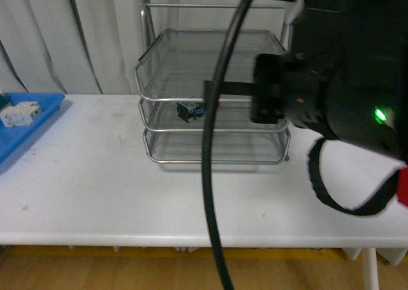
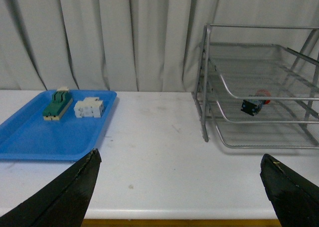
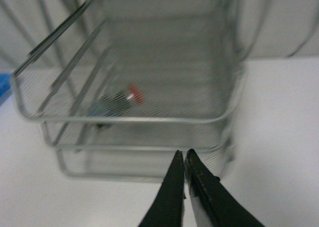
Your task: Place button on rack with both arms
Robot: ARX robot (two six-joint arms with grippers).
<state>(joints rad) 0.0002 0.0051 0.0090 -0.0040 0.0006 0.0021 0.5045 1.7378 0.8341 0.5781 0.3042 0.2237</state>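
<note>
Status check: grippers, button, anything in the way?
Left gripper open, empty. Right gripper shut, empty, outside the rack. Button lying in middle tray. Nothing blocking.

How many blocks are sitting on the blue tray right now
2. A green-and-cream block and a white block lie side by side at the far end of the blue tray. None look hidden.
</note>
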